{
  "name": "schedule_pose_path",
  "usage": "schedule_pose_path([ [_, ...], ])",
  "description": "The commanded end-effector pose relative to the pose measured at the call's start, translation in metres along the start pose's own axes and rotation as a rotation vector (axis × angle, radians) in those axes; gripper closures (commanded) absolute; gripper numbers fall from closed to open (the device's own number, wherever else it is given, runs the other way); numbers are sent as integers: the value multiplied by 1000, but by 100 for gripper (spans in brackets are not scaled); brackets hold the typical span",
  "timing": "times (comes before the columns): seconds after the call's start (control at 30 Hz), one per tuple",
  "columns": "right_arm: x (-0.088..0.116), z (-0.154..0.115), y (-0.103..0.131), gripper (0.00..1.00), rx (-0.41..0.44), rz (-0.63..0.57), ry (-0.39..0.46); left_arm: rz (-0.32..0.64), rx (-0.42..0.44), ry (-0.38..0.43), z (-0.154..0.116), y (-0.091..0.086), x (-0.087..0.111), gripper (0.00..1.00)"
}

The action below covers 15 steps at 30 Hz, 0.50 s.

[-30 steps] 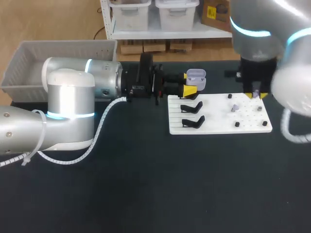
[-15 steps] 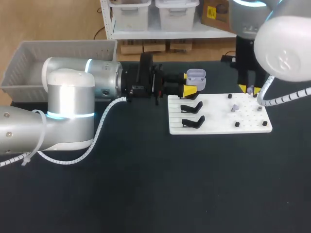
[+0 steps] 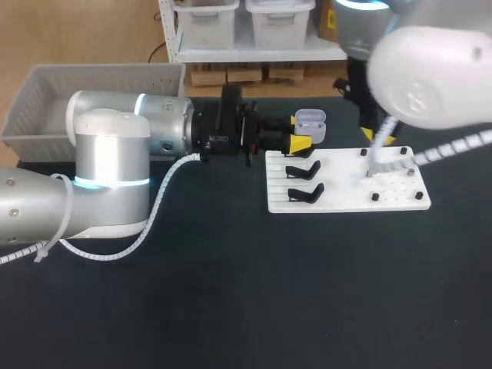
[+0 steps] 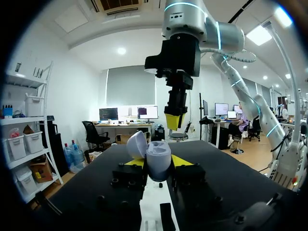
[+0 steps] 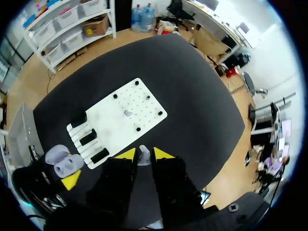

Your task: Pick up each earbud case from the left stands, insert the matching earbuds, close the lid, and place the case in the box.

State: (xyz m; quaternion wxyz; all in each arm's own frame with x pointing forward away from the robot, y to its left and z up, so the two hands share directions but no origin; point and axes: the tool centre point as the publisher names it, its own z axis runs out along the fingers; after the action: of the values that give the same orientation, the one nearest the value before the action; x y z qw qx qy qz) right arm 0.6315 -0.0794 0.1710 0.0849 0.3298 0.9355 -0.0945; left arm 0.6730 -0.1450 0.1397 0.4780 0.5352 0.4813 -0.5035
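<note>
My left gripper [image 3: 301, 132] reaches in level from the left and is shut on a lavender earbud case [image 3: 310, 121], held just behind the white board [image 3: 346, 196]. In the left wrist view the case [image 4: 159, 162] sits between the yellow tips with its lid [image 4: 136, 144] standing open. My right gripper [image 5: 144, 155] is shut on a small lavender earbud [image 5: 143, 156], high above the table. In the left wrist view it hangs over the case as the other gripper [image 4: 174, 121]. A second earbud [image 5: 127, 113] lies on the board [image 5: 144, 103].
Three empty black stands [image 3: 304, 169] [image 3: 305, 193] sit on the board's left side, and small black pegs [image 3: 375, 197] dot its right. A grey bin [image 3: 46, 96] stands at the table's back left. My right arm [image 3: 430, 69] hides part of the board's far right.
My right arm has lifted off the board's right side and swung up and left towards the case, carrying the earbud. The left arm and the case have stayed put.
</note>
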Motion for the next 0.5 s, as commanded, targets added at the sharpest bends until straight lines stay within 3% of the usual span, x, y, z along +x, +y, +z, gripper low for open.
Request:
schedule_pose_path([
  [0.03, -3, -18, 15, 100, 40, 84, 30, 3, -3, -3, 0, -1, 1, 100],
  [0.17, 4, -24, 26, 100, 9, 144, 80, 3, -3, -3, 0, -1, 1, 100],
  [0.5, 11, -27, 33, 100, 5, 156, 83, 3, -3, -3, 0, -1, 1, 100],
])
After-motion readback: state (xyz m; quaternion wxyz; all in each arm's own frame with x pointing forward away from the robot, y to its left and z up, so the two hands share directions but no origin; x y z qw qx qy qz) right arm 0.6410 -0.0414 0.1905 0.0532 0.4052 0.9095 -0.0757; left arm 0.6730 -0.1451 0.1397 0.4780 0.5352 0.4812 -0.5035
